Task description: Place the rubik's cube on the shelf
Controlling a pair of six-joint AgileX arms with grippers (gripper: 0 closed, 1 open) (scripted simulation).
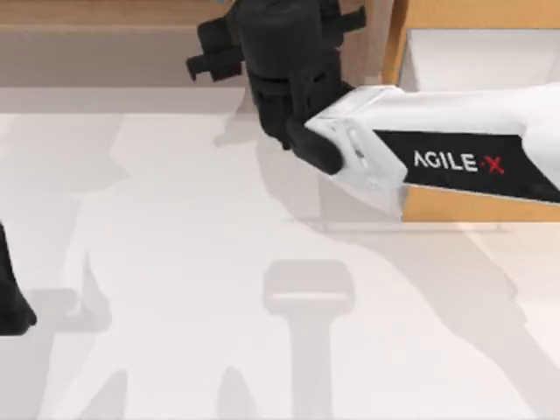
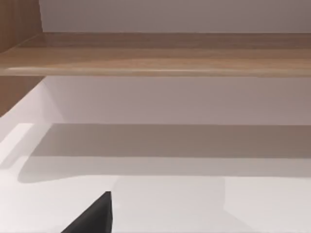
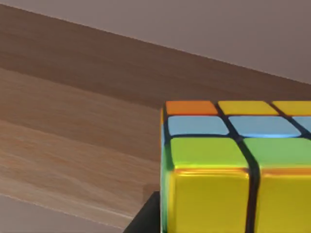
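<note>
The rubik's cube (image 3: 233, 170) sits very close in front of our right wrist camera, with glossy yellow, green, blue and orange squares and black grid lines. Behind it runs the shelf (image 3: 73, 145), a long, low board of light-brown wood with a matt grain. In the top view the right gripper (image 1: 284, 83) is at about 12 o'clock on the table (image 1: 219, 262), over the front edge of the shelf (image 1: 105, 35). We judge that it carries the cube, but we cannot tell if its fingers are clenched or released. The coming move seems to depend on this: the shelf surface lies just beyond and below the cube, its long axis running left to right. Our left gripper (image 1: 13, 306) is parked at 9 o'clock, well apart.
</note>
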